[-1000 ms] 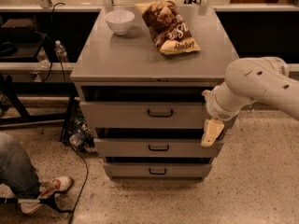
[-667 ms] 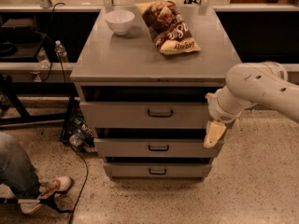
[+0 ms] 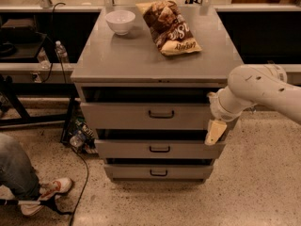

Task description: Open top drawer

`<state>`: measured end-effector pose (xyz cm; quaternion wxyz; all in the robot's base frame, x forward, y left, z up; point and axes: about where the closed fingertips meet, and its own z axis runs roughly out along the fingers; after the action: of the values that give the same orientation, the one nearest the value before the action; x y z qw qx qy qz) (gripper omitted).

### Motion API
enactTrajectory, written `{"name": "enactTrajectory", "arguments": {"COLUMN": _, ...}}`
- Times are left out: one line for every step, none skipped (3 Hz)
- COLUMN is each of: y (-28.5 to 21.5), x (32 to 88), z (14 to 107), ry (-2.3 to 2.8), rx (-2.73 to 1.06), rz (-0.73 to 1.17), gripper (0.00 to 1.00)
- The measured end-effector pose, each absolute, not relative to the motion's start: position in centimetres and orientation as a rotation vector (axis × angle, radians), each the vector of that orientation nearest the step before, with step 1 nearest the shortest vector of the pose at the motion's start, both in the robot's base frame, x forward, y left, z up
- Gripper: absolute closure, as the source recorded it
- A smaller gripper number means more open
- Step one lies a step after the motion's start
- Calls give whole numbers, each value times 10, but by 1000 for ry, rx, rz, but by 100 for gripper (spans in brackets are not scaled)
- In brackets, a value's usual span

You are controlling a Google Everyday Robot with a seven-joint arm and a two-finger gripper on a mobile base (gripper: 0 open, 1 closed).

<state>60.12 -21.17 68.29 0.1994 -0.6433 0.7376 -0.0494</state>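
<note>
The top drawer [image 3: 117,117] is the widest grey front of the cabinet, with a small dark bail handle [image 3: 161,113] at its centre and a dark gap above it. My gripper [image 3: 215,132] hangs at the drawer's right end, pointing down over the lower right corner of the front. It is well to the right of the handle and holds nothing that I can see. The white arm [image 3: 256,86] reaches in from the right.
Two narrower drawers [image 3: 159,149] [image 3: 159,172] lie below. A white bowl [image 3: 120,21] and a chip bag [image 3: 170,27] lie on the cabinet top [image 3: 117,55]. A person's leg and shoe [image 3: 44,192] are at the lower left, with cables and bottles [image 3: 80,135] beside the cabinet.
The arm and gripper have barely shifted at the drawer's right end. The drawers have not moved.
</note>
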Motion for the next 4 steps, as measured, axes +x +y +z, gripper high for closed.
{"name": "enactTrajectory", "arguments": {"y": -211, "x": 608, "z": 675, "ry": 2048, "rx": -1816, "rz": -110, "gripper": 0}}
{"name": "enactTrajectory", "arguments": {"y": -218, "x": 601, "z": 664, "ry": 2067, "rx": -1821, "rz": -66, "gripper": 18}}
{"name": "enactTrajectory", "arguments": {"y": -239, "x": 579, "z": 661, "ry": 2122, "rx": -1801, "rz": -40, "gripper": 42}}
{"name": "enactTrajectory", "arguments": {"y": -239, "x": 579, "z": 662, "ry": 2122, "rx": -1800, "rz": -40, "gripper": 65}}
